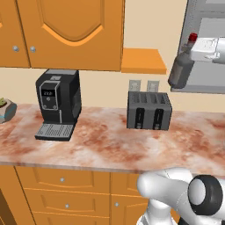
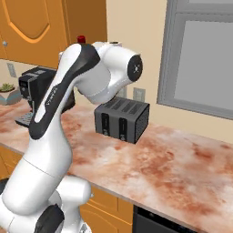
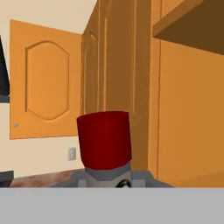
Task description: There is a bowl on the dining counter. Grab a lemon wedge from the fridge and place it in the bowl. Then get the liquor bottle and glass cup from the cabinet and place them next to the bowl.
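The dark grey liquor bottle with a red cap (image 1: 181,66) is up in the air, in the upper right of the left base view. The white gripper (image 1: 196,49) holds it near the neck, and its fingers are closed tight around the neck. The bottle hangs high above the pink marbled counter (image 1: 110,140) and touches nothing else. In the hand view, the red cap (image 3: 104,139) sits low in the middle of the frame, right in front of the camera.

So the bottle part of the job looks half done. The bottle is out of the cabinet, but it is not next to a bowl yet. I think it needs a ride over to the dining counter.

I see no bowl, no lemon wedge and no glass cup here, so I cannot tell if the lemon step is finished. The glass cup likely comes after the bottle.

On the counter, a black coffee machine (image 1: 58,107) stands at the left of the left base view. A dark grey toaster with slots (image 1: 148,110) stands near the middle. A small green plant in a pot (image 1: 5,109) is at the far left edge. Orange wooden cabinet doors (image 1: 66,30) hang along the top.
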Controlling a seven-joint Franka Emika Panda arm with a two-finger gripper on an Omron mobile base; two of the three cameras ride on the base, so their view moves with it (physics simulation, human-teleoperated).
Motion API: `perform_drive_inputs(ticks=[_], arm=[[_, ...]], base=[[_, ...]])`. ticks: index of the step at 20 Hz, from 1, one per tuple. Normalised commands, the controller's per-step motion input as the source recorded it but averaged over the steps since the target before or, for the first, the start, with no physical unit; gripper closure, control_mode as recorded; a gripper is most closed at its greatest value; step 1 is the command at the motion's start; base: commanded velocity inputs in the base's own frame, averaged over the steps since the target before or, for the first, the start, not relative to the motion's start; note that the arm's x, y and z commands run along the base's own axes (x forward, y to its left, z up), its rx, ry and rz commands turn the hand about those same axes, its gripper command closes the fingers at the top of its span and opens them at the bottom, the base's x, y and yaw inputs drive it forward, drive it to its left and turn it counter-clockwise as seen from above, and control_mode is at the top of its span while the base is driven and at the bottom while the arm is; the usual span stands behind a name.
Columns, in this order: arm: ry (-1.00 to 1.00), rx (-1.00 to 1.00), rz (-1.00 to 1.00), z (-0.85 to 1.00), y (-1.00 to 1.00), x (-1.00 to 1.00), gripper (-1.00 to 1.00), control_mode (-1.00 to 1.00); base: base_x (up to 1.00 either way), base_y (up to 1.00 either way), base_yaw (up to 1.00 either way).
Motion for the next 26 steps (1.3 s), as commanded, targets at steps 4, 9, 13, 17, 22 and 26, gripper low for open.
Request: perform_drive_inputs(ticks=[4,9,13,17,22,26], arm=[[0.00,0.00,0.02,0.00,0.23,-0.75,1.00,1.00],[0.00,0.00,0.00,0.00,0.00,0.00,1.00,1.00],[0.00,0.00,0.00,0.00,0.00,0.00,1.00,1.00],[0.00,0.00,0.00,0.00,0.00,0.00,1.00,1.00],[0.00,0.00,0.00,0.00,0.00,0.00,1.00,1.00],[0.00,0.00,0.00,0.00,0.00,0.00,1.00,1.00]], base=[[-0.23,0.03,0.00],[-0.98,0.01,0.12],[-1.00,0.18,0.28],[-0.93,0.35,0.33],[-0.91,0.21,0.36],[-0.99,0.19,0.36]])
